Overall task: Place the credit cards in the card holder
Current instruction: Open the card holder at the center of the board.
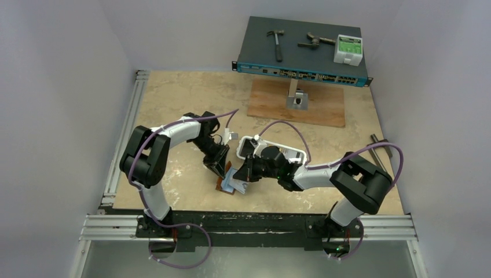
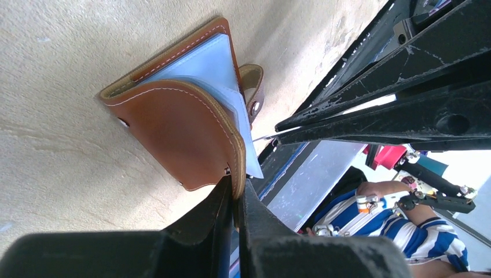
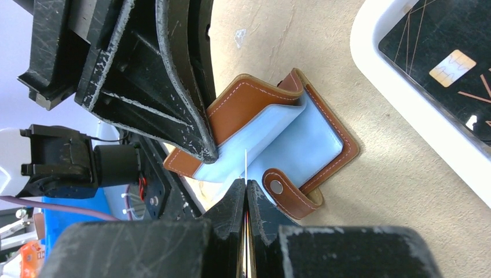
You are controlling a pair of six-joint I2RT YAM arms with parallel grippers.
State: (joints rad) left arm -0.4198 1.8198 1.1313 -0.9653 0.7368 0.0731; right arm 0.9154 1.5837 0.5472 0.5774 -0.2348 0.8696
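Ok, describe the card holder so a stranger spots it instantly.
On the beige table, look just before the near edge. The card holder lies half open there: brown stitched leather, pale blue pockets, snap tab; the neighbouring tray is white.

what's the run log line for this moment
left gripper: shut on card holder cover, held open | right gripper: shut on credit card, edge-on at sleeves | black card: in white tray

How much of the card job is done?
Done: the card holder lies open, its cover pinched by the left gripper. In hand: the right gripper holds a thin card edge-on at the pockets. Left: a black card waits in the white tray.
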